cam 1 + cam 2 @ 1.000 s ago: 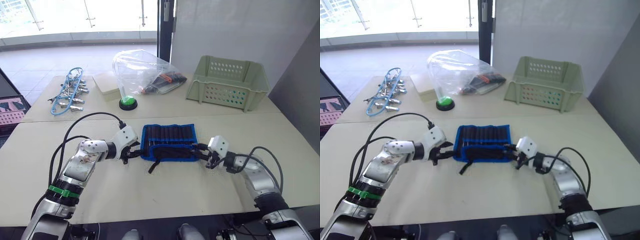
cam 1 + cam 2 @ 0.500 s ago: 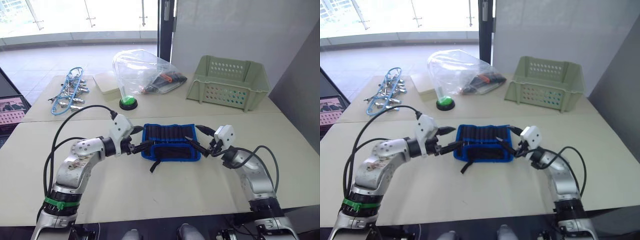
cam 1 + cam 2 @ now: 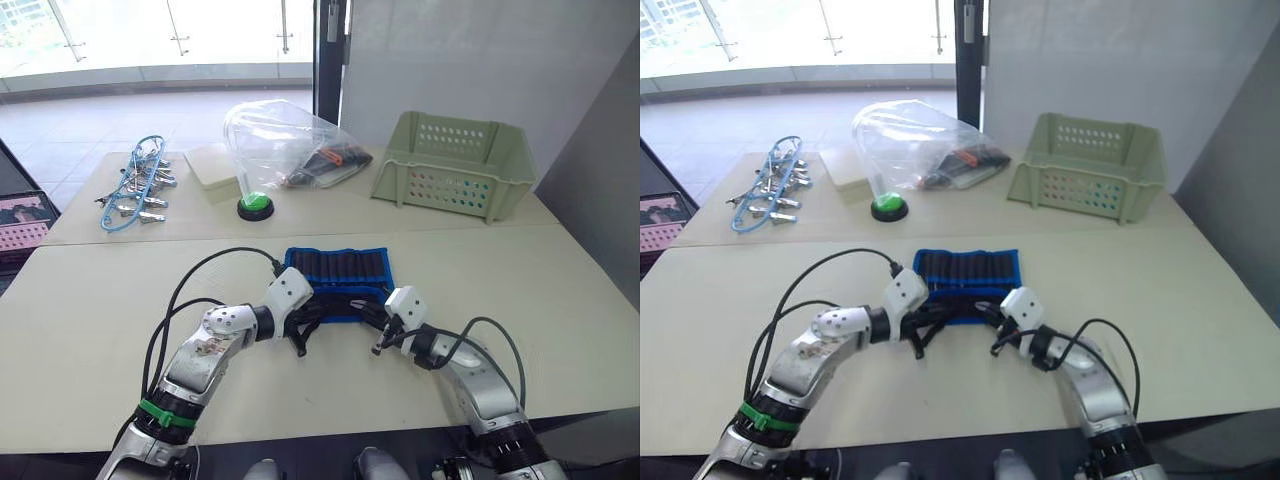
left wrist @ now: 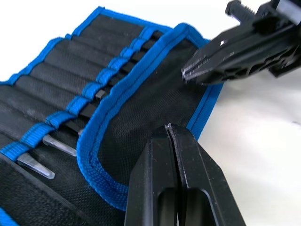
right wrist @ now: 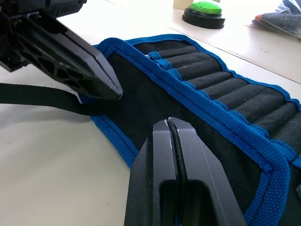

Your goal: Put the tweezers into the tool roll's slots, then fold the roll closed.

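Observation:
The tool roll (image 3: pixel 338 272) lies open in the middle of the near table, black with blue edging. Its near flap (image 4: pixel 155 101) is folded up over the lower ends of the slots (image 4: pixel 70 70). The tweezers (image 4: pixel 57 144) sit in the slots, pale tips poking out beside the flap. My left gripper (image 4: pixel 170 128) is shut, its tip over the flap's left part. My right gripper (image 5: pixel 168 122) is shut too, its tip over the flap's right part. The two tips point at each other a short way apart. The black strap (image 5: pixel 42 96) trails off the roll's near left corner.
On the far table stand a pale green perforated basket (image 3: pixel 455 165), a clear plastic bag (image 3: pixel 285 140), a green button (image 3: pixel 256 206), a white box (image 3: pixel 213 165) and silver clips with blue cord (image 3: pixel 135 190). A seam runs between the two tables.
Both grippers stood open at the roll's left and right ends. They have come in to the near flap, closer together, and have shut.

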